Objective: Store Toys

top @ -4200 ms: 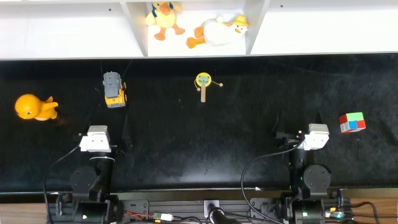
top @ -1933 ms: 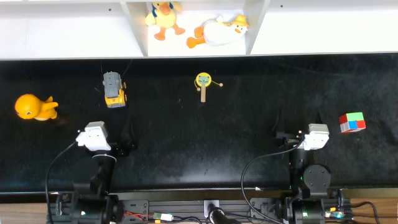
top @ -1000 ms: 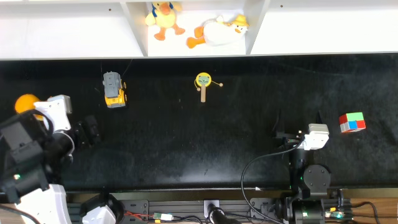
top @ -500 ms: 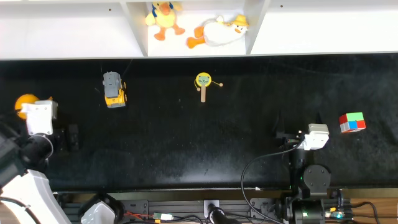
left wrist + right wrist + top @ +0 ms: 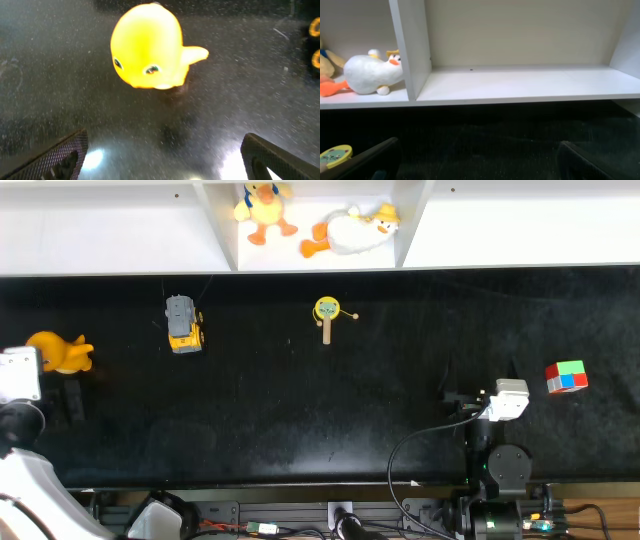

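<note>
Just beside the yellow duck point(image 5: 147, 47), the left gripper point(image 5: 162, 146) hangs, jaws spread apart

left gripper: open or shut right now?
Open. The left gripper shows its two fingers wide apart in its wrist view, bare table between them; the yellow duck sits ahead, ungripped.

on the table point(image 5: 400, 415) you find, left to right, a duck toy point(image 5: 60, 352), a truck point(image 5: 183, 323), a rattle point(image 5: 327, 313) and, well apart at the right, a cube point(image 5: 566, 376). behind them, the shelf's point(image 5: 110, 240) middle compartment holds a plush duck point(image 5: 265, 208) left of a second plush bird point(image 5: 350, 230).
</note>
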### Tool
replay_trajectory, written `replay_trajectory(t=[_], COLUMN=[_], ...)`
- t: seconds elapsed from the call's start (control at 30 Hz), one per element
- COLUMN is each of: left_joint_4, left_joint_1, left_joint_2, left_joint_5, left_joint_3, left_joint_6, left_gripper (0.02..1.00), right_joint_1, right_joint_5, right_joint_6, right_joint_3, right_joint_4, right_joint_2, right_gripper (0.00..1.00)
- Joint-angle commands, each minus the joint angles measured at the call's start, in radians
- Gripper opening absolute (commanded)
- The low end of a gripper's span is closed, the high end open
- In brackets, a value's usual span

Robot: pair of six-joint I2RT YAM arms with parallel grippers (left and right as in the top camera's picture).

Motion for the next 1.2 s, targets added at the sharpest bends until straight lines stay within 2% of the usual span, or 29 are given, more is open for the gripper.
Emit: replay_trajectory(t=[0.03, 0.13, 0.23, 0.43, 0.6, 1.2], left_joint_4=[0.066, 0.149, 0.151, 0.155, 0.237, 0.4], left_joint_1=[0.005, 0.004, 0.004, 0.004, 0.004, 0.0], left_joint_2=[0.077, 0.113, 0.114, 0.13, 0.192, 0.352], left_joint_5=[-0.008, 0.016, 0.077, 0.117, 0.124, 0.166], left_joint_3=[0.043, 0.046, 0.046, 0.046, 0.046, 0.047], left_joint_6=[0.022, 0.021, 0.021, 0.02, -0.063, -0.115], left_gripper=[0.996, 0.998, 0.998, 0.998, 0.998, 0.998], right_joint_1=[0.006, 0.006, 0.006, 0.006, 0.006, 0.006], right_joint_5=[-0.003, -0.003, -0.003, -0.003, -0.003, -0.003], right_joint_6=[0.005, 0.005, 0.005, 0.005, 0.005, 0.005], right_joint_3=[-0.013, -0.013, -0.013, -0.013, -0.013, -0.013], right_joint_4=[0.005, 0.005, 0.005, 0.005, 0.005, 0.005], right_joint_2=[-0.008, -0.008, -0.008, -0.008, -0.008, -0.008], right_gripper=[0.996, 0.996, 0.996, 0.993, 0.996, 0.996])
